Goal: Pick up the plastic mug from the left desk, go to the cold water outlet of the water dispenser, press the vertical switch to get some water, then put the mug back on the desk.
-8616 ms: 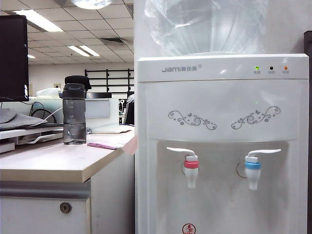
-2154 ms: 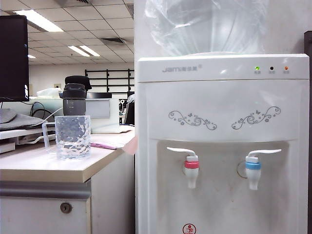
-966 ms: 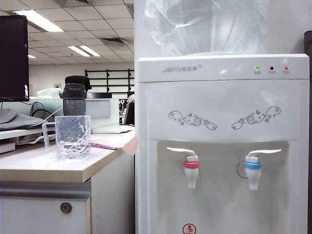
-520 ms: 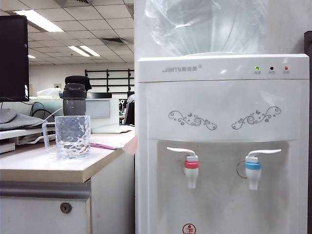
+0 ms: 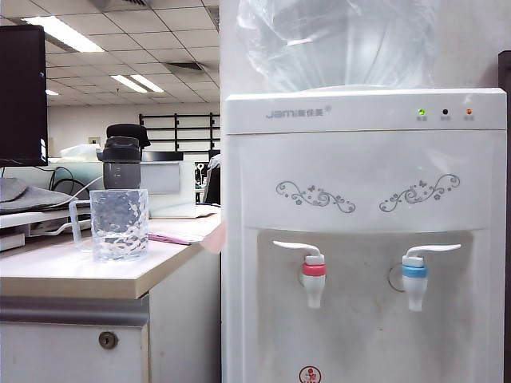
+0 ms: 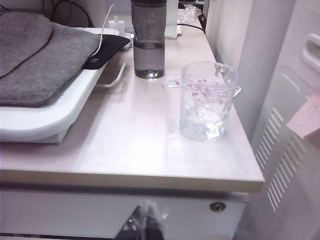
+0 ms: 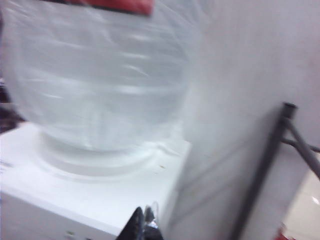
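Mug (image 5: 119, 224) upright on desk (image 5: 96, 275), bottle (image 5: 121, 162) at its 12 o'clock. Left gripper (image 6: 142, 225) clenched, empty, in front of desk edge. Right gripper (image 7: 142, 225) by dispenser (image 7: 100, 200) top, shut.

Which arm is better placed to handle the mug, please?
Probably left: its shut left gripper faces the plastic mug on the left desk; the right gripper points at the dispenser's bottle.

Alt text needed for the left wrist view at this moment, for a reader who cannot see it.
A clear plastic mug stands upright on the pale desk, nothing gripping it, near the edge next to the white water dispenser. Behind it is a smoky-grey bottle, and to the left a grey cloth on a white tray. The shut left gripper shows only as a dark tip below the desk's front edge.
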Controlling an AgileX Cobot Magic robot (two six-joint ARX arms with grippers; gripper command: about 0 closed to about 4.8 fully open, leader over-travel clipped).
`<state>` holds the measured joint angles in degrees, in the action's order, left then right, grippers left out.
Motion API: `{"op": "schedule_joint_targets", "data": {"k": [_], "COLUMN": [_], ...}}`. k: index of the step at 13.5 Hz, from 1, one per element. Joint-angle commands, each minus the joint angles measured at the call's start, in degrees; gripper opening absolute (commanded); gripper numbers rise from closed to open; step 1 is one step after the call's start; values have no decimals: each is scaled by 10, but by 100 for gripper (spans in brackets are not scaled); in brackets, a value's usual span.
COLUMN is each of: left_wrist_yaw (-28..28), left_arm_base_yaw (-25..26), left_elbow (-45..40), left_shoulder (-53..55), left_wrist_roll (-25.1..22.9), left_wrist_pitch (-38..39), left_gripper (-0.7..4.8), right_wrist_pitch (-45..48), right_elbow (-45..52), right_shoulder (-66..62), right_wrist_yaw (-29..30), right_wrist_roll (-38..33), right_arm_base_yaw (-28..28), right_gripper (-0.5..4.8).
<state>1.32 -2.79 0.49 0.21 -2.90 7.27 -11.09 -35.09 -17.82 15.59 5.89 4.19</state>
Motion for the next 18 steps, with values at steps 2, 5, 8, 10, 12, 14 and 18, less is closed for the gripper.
{"op": "schedule_joint_targets", "data": {"k": [2,5,8,10,12,14,18], "left_wrist_yaw": [0,0,0,0,0,0,0], "left_arm_base_yaw": [0,-1,0,0,0,0,0], "left_elbow": [0,0,0,0,0,0,0], "left_shoulder": [-1,-1,-1,-1,-1,-1,-1], "left_wrist_roll": [3,3,3,3,3,3,3], "left_wrist_pitch": [-5,-5,-5,-5,-5,-5,-5], "left_gripper": [-6,-6,-5,-5,-6,-6,-6], "right_wrist_pitch": [6,31,125,156,156,156,156], "right_elbow": [232,293,341,349,349,349,349], "right_shoulder": [176,177,177,177,177,177,177], "right_wrist_yaw": [-186,-200,-200,-202,-200,-200,-200], "right_wrist_roll": [-16,-28,-29,-29,-29,-29,-29], "right_arm_base_yaw": [-14,-15,-18,-16,-16,-16,-16], "right_gripper": [0,0,-1,0,-1,0,0]}}
